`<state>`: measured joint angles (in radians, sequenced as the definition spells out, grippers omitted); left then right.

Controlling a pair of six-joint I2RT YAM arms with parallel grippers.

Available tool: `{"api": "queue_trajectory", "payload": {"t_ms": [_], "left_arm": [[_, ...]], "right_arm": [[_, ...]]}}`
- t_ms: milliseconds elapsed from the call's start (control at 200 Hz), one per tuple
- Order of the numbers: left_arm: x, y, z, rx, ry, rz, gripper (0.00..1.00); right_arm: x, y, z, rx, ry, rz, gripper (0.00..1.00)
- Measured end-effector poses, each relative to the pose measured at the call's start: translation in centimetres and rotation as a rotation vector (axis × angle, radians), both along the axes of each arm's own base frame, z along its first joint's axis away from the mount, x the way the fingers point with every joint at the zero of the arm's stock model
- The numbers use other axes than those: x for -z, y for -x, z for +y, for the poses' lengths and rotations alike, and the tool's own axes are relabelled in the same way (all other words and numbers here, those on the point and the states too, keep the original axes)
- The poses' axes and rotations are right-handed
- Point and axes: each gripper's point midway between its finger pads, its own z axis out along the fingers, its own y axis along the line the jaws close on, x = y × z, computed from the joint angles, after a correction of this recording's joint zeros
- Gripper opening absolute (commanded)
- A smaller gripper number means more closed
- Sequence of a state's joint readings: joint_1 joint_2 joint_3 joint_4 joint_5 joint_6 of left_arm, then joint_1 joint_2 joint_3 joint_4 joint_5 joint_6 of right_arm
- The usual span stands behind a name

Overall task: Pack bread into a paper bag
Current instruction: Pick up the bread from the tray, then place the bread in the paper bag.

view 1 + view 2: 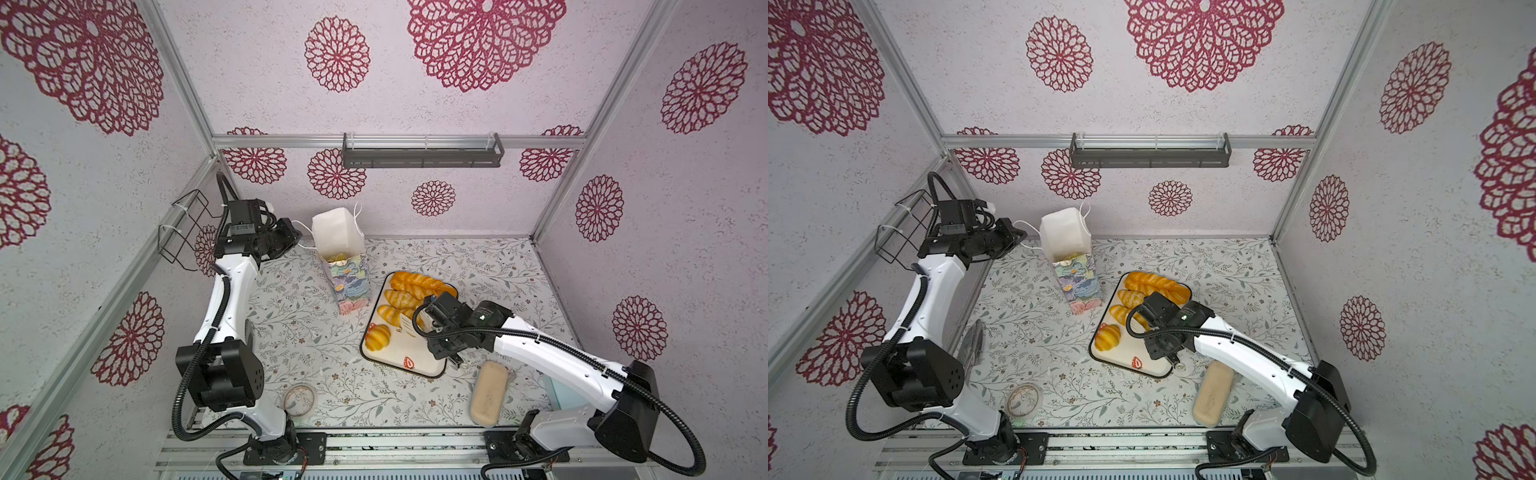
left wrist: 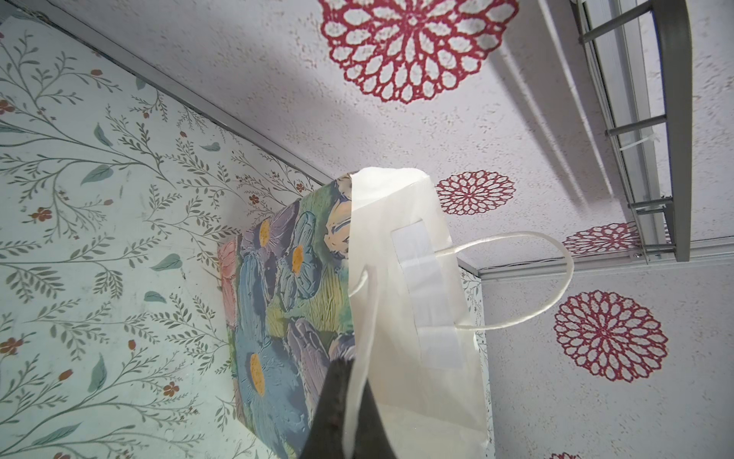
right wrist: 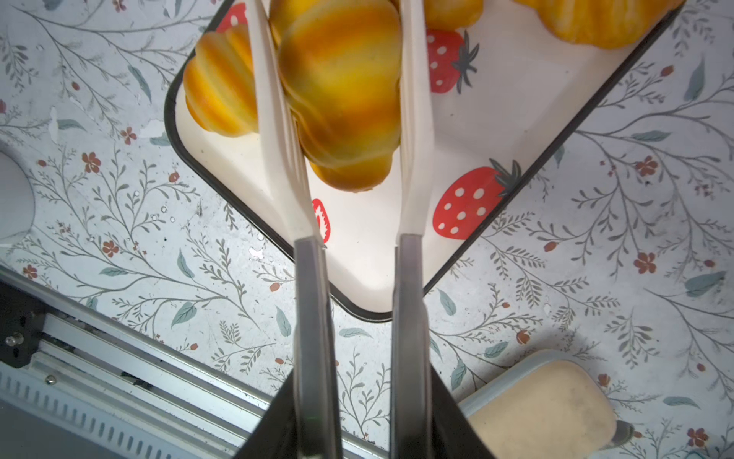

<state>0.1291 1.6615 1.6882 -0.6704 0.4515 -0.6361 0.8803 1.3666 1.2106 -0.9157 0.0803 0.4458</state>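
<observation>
My right gripper (image 3: pixel 363 391) is clamped partway closed on the steel handles of a pair of white-bladed tongs (image 3: pixel 411 167). Their blades pinch a glossy golden striped croissant (image 3: pixel 341 91) over the white strawberry-print tray (image 3: pixel 516 111). More bread sits on that tray: a long twisted loaf (image 1: pixel 415 282), two striped rolls (image 1: pixel 400 298) and a second croissant (image 1: pixel 378 337). My left gripper (image 2: pixel 349 417) is fully closed on a white cord handle (image 2: pixel 369 318) of the tall flowered paper bag (image 1: pixel 348 280), which stands upright beside the tray with yellow pastry (image 1: pixel 338 257) inside.
</observation>
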Motion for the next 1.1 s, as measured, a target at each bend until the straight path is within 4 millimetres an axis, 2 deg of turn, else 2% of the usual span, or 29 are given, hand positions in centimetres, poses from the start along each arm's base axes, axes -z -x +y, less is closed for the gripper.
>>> {"api": "queue_trajectory", "payload": {"t_ms": [370,555,1101], "left_arm": [[0.0,0.0,0.0,0.0,0.0,0.001,0.0],[0.0,0.0,0.0,0.0,0.0,0.001,0.0],[0.0,0.0,0.0,0.0,0.0,0.001,0.0]], "right_arm": [[-5.1,-2.9,1.4,0.009,-0.079,-0.118,0.4],[-6.1,-3.6,2.1,-0.014,-0.075,-0.136,0.4],[-13.1,-7.7,6.9,-0.095,-0.169,-0.283,0.4]]}}
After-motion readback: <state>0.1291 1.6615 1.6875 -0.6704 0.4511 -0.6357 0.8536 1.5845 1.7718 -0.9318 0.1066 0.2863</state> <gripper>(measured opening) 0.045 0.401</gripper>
